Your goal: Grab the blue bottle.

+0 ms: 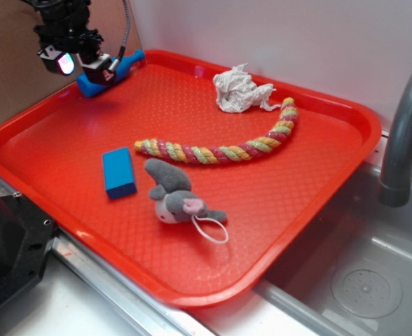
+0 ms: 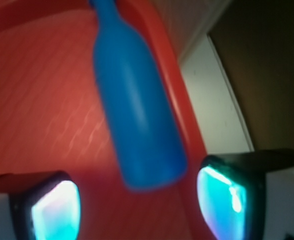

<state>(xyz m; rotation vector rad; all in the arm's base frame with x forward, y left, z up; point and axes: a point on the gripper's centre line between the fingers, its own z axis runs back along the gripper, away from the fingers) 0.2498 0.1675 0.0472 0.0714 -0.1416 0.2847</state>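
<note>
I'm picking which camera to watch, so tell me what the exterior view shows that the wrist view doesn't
Only the exterior view shows the blue block, the rope toy, the crumpled paper, the grey plush toy and the sink. Only the wrist view shows the glowing pads up close, standing apart either side of the bottle's base. Both show the blue bottle, the open gripper and the red tray.

A red tray (image 1: 318, 182) holds a flat blue block (image 1: 118, 172) at nine o'clock, a grey plush toy (image 1: 174, 196) near its centre, a braided rope (image 1: 223, 148) curving toward two o'clock, and crumpled white paper (image 1: 239, 89) at twelve. A grey faucet (image 1: 402, 133) stands at three o'clock over a metal sink (image 1: 360, 273).
</note>
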